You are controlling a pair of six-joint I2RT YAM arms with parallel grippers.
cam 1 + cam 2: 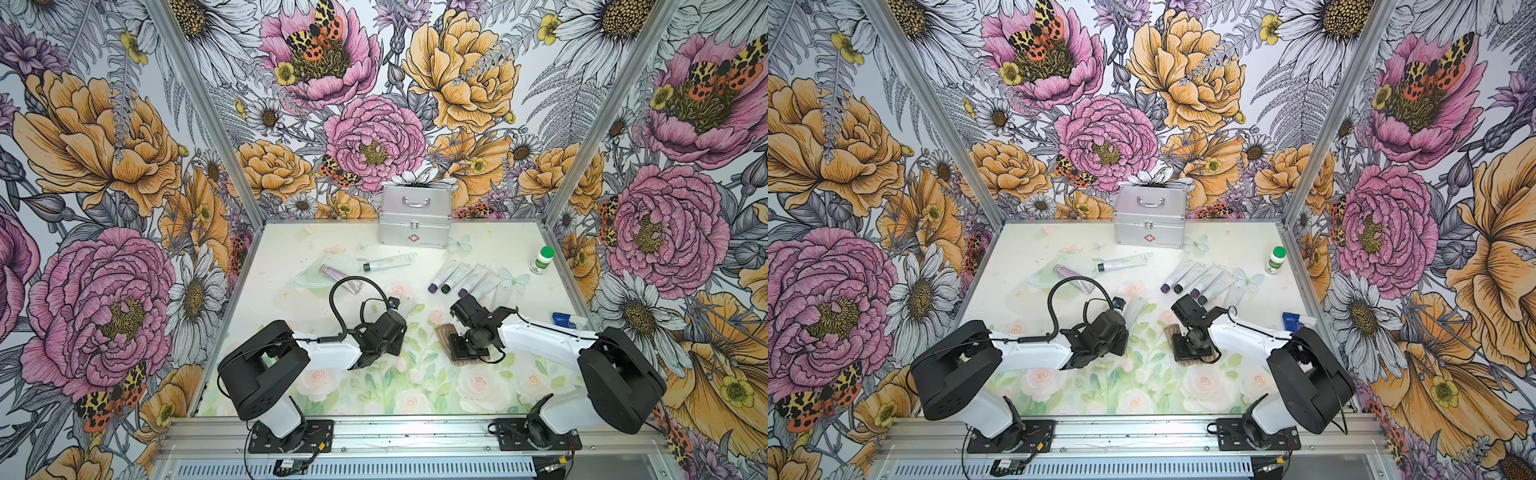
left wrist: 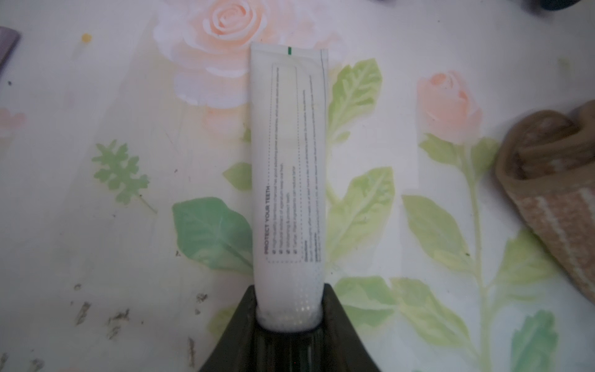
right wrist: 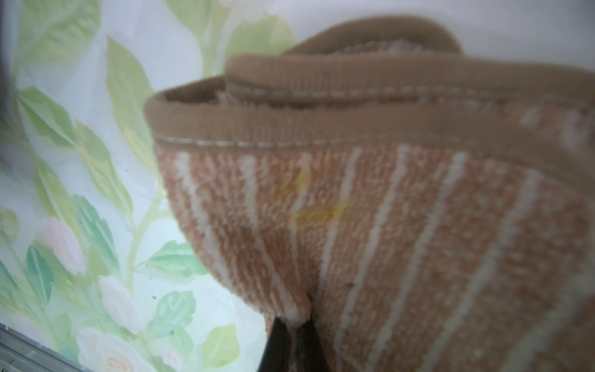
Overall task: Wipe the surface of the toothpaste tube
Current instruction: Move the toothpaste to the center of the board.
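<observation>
Toothpaste tube [image 2: 289,177] points crimp-first away from left hand [image 2: 289,302].

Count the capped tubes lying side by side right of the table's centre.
4, side by side, caps toward the robot: leftmost tube, second tube, third tube, rightmost tube. A paler fifth may lie just beyond them.

This is looking like a staged robot test cell in a lab, not a real home. Printed flower panels [image 1: 374,104] in bare aluminium posts [image 1: 210,112] are standing behind and beside the silver first-aid case [image 1: 414,222]. In front of the case, a rose-print table [image 1: 374,386] is carrying a row of tubes [image 1: 461,276]. A left arm [image 1: 328,353] and a right arm [image 1: 536,338] are sitting bolted on an aluminium rail [image 1: 415,434] at the edge farthest from the case.
</observation>
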